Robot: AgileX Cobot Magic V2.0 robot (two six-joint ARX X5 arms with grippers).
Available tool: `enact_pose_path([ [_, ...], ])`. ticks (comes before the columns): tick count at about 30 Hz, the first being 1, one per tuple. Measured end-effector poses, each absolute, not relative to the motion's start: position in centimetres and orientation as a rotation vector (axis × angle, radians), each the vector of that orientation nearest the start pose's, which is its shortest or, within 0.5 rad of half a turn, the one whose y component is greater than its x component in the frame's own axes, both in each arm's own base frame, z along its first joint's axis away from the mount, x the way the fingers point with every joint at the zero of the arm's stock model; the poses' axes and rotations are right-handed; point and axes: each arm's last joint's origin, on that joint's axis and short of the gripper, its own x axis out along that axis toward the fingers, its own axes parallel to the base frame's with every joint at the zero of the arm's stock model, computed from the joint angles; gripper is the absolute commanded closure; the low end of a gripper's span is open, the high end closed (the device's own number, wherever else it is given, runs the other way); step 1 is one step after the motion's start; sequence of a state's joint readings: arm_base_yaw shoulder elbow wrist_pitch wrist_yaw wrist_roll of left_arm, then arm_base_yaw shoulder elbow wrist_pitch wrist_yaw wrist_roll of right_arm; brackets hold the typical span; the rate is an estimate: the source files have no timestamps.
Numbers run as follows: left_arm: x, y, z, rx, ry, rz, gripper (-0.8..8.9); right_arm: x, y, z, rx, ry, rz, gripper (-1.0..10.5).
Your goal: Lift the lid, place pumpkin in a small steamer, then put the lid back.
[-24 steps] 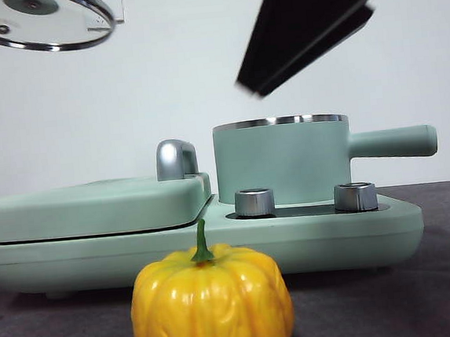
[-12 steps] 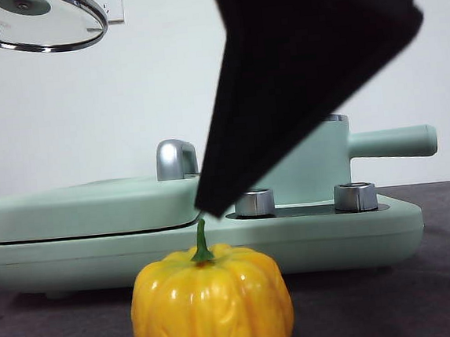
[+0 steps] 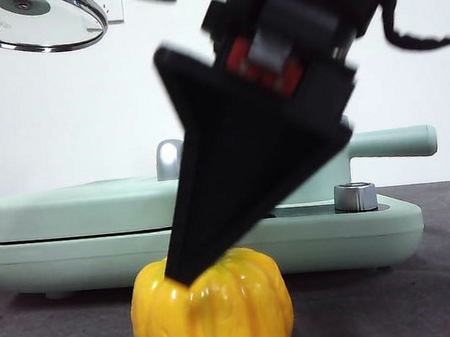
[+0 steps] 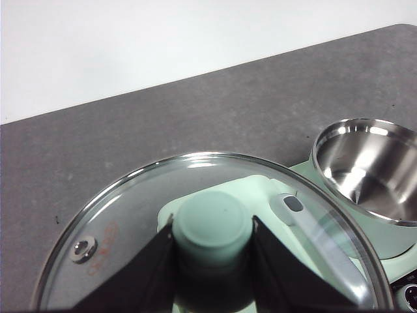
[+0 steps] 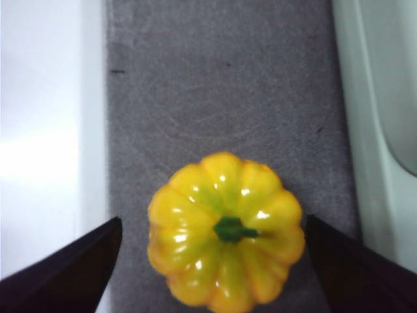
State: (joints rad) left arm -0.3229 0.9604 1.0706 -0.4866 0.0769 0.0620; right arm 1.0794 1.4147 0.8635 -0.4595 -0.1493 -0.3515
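Pumpkin (image 3: 212,311) on grey table (image 5: 221,85), in front of steamer (image 4: 365,173). Right gripper (image 5: 212,261) directly above pumpkin, jaws spread wide either side, not touching. Left gripper (image 4: 213,257) clamped on lid (image 4: 130,222) knob, lid held high, left of steamer. Steamer uncovered.

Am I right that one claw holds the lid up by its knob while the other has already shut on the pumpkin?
Not quite. The left claw does hold the lid by its knob, but the right claw is open, a jaw on each side of the pumpkin with gaps between. The right wrist view shows it.
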Motion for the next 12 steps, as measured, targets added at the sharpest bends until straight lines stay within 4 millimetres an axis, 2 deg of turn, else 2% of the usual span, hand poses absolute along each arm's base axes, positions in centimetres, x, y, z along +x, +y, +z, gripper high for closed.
enact_pose_path([
  [9, 18.5, -6.4, 37.1, 0.107, 0.363, -0.406, 7.99, 12.9, 24.8, 18.0, -0.817, 0.850, 1.263, 4.9],
  [12, 18.5, -6.4, 37.1, 0.107, 0.363, -0.407, 7.99, 12.9, 24.9, 17.9, -0.807, 0.866, 1.254, 5.4],
])
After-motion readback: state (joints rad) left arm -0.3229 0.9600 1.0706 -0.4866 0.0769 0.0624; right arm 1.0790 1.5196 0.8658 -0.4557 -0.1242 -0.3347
